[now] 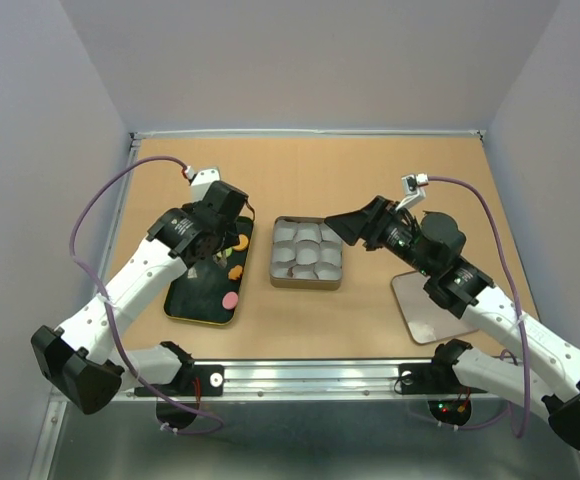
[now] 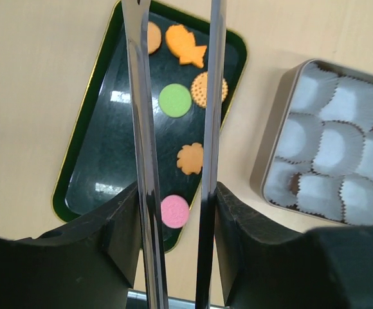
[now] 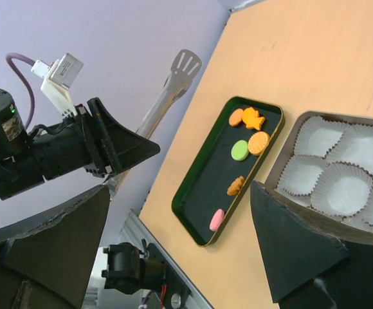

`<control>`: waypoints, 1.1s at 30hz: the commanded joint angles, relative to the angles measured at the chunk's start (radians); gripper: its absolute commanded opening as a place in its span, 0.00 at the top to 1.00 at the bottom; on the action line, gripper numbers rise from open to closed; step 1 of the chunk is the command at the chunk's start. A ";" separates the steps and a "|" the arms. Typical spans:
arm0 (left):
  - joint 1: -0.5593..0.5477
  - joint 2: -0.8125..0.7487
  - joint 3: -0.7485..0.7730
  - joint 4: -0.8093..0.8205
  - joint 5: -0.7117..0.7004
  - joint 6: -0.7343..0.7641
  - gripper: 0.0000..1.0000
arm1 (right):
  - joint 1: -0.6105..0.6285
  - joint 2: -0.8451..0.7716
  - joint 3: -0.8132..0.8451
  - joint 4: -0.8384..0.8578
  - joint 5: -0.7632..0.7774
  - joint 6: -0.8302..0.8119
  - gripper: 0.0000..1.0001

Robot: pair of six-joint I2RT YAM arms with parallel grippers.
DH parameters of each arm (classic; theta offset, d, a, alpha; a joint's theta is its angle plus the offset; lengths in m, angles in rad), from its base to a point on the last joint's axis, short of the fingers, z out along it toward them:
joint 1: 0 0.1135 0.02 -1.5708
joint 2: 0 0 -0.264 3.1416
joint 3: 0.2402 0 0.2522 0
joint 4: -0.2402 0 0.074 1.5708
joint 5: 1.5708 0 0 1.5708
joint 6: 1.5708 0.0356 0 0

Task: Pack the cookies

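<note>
The cookies lie on a dark green tray (image 2: 96,161): an orange fish (image 2: 185,45), a green round (image 2: 174,100), an orange round (image 2: 202,90), an orange flower (image 2: 190,158) and a pink round (image 2: 175,212). My left gripper (image 2: 177,193) is shut on metal tongs (image 2: 141,129). It holds them above the tray with the blades apart and nothing between them. It also shows in the top view (image 1: 215,235). My right gripper (image 3: 180,212) is open and empty. It hovers at the right side of the tin (image 1: 307,282) in the top view (image 1: 355,228).
The tin (image 2: 273,154) holds several white paper cups (image 2: 341,141), and a dark spot shows between the cups at its near left. A pale flat lid (image 1: 425,305) lies on the table under my right arm. The table's metal front rail (image 1: 310,378) runs along the near edge.
</note>
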 commanded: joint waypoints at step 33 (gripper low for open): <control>0.105 0.026 -0.312 0.155 0.271 0.095 0.44 | -0.005 -0.012 -0.040 -0.049 -0.042 0.031 0.05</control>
